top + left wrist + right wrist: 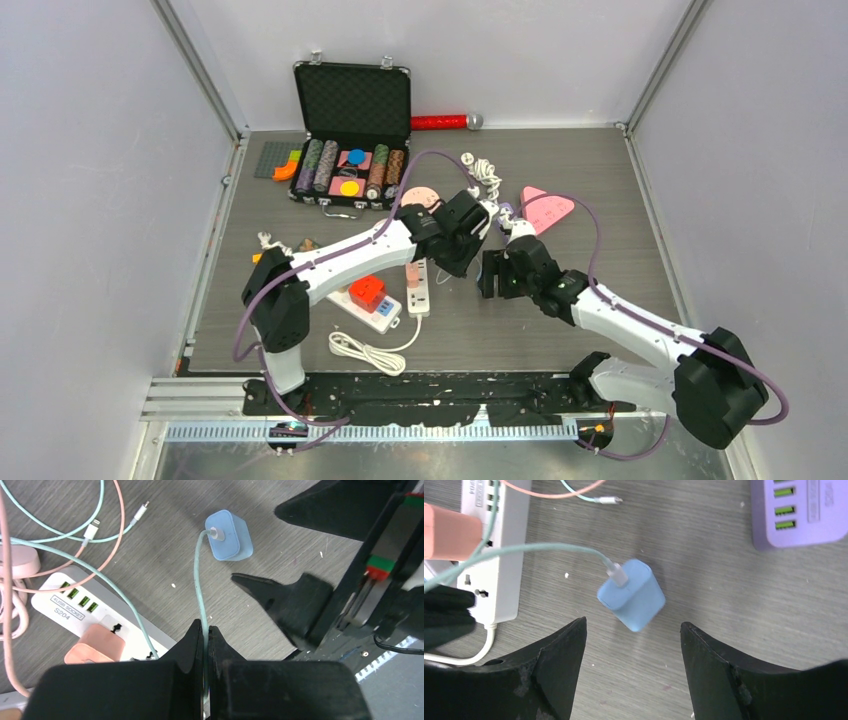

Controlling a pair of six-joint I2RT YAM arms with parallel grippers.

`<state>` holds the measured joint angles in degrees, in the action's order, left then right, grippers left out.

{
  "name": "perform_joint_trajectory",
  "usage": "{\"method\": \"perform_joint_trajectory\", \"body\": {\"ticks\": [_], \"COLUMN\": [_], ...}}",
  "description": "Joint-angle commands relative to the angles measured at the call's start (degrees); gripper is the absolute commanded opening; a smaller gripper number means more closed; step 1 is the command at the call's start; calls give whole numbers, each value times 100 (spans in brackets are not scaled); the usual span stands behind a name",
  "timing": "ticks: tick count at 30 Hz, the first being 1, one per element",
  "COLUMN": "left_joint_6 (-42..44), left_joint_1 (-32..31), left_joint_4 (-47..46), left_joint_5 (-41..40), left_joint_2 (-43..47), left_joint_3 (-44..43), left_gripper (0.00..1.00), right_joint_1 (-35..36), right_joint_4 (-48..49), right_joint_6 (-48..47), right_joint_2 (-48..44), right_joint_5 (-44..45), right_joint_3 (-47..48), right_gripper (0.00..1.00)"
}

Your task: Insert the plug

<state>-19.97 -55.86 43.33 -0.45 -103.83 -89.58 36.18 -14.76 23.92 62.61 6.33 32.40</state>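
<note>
plug not in yet | blue plug (631, 595) hangs by its cable above table (734, 630), centre of right wrist view, apart from white power strip (509, 600) at left | left jaws clamped on its teal cable (197, 575) | right jaws apart, hovering over plug | todo: grasp, align, insert

Light is coming in even and diffuse from overhead; the grey wood-grain tabletop (560, 330) is reading bright. Arms are casting short soft shadows in the top view. Right wrist view: the light-blue square charger plug (631, 595) is showing soft, throwing a faint shadow to its upper right; the black right gripper (633, 627) is going soft at the bottom edge. Left wrist view: the black left gripper (205, 627) is crushing to near-black, the pale teal cable (197, 580) pinched in it is resolving cleanly.
</note>
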Motion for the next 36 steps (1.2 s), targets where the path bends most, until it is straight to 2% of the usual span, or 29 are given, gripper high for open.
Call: {"method": "perform_joint_trajectory", "body": {"ticks": [1, 11, 15, 21, 25, 27, 32, 36], "left_joint_6": [-204, -358, -342, -341, -312, -287, -172, -139], "left_joint_1": [14, 20, 23, 22, 39, 56, 129, 214], "left_joint_4": [185, 275, 282, 291, 342, 367, 376, 343], "left_joint_5": [282, 414, 459, 489, 422, 357, 103, -189], "left_joint_2": [249, 328, 341, 389, 492, 580, 923, 1260], "left_joint_3": [-235, -260, -280, -249, -222, -174, 106, 524], "left_gripper": [0, 0, 0, 0, 0, 0, 0, 0], "right_joint_1": [282, 604, 733, 885, 910, 913, 1050, 1434], "right_joint_4": [987, 1242, 1389, 1349, 1216, 1308, 1853, 2453], "right_joint_6": [-389, -300, -304, -299, -178, -80, 464, 707], "right_joint_2": [142, 974, 1125, 1291, 1197, 1003, 396, 142], "right_joint_5": [324, 796, 1032, 1276, 1302, 1217, 970, 1138], "right_joint_3": [23, 156, 97, 210, 260, 161, -167, -389], "right_gripper": [73, 68, 61, 37, 15, 7, 6, 6]}}
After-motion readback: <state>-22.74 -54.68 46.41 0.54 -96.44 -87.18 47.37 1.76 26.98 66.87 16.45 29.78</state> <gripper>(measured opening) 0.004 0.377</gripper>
